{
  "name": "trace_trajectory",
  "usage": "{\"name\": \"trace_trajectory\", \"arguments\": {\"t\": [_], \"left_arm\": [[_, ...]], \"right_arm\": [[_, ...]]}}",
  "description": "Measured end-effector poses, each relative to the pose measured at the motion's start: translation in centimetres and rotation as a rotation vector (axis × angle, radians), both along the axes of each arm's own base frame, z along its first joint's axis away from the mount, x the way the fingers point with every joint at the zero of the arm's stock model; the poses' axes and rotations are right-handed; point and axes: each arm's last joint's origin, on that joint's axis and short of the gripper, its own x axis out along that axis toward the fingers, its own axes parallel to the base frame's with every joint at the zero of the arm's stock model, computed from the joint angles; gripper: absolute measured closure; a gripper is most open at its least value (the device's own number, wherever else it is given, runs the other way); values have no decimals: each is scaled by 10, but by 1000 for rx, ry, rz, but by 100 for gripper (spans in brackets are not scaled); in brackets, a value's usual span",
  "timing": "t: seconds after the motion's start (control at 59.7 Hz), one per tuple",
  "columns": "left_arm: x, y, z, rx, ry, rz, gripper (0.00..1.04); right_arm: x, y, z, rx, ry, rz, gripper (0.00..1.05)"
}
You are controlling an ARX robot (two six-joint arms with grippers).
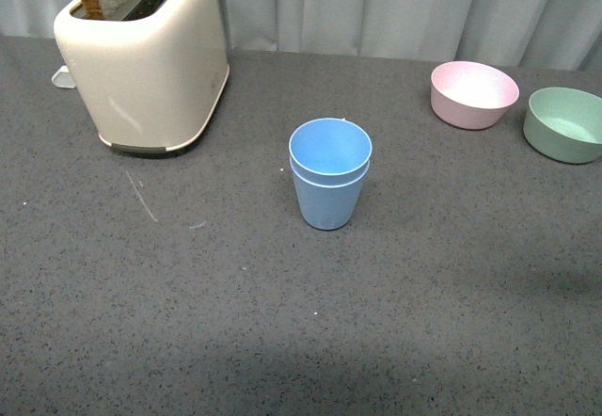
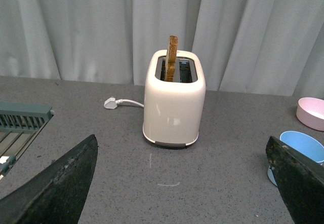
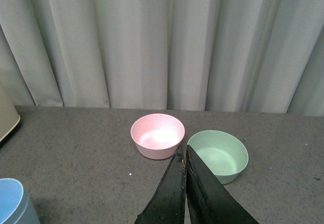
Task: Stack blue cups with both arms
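The two blue cups stand nested, one inside the other, upright in the middle of the grey table. No arm shows in the front view. In the left wrist view the cups show at the edge, beside one black finger. My left gripper is open and empty, its fingers wide apart, facing the toaster. In the right wrist view the cups show in a corner. My right gripper is shut and empty, its fingertips pressed together, pointing between the two bowls.
A cream toaster with a slice of toast stands at the back left; its white plug lies beside it. A pink bowl and a green bowl sit at the back right. A grey-green rack shows beyond the left gripper. A curtain hangs behind.
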Motion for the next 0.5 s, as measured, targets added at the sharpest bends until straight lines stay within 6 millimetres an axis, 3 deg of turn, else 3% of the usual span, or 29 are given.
{"name": "trace_trajectory", "arguments": {"t": [0.285, 0.502], "left_arm": [[0, 0, 0, 0, 0, 0, 7], [0, 0, 0, 0, 0, 0, 7]], "right_arm": [[-31, -17, 1, 2, -5, -3, 104], [-47, -17, 2, 2, -4, 1, 104]]}}
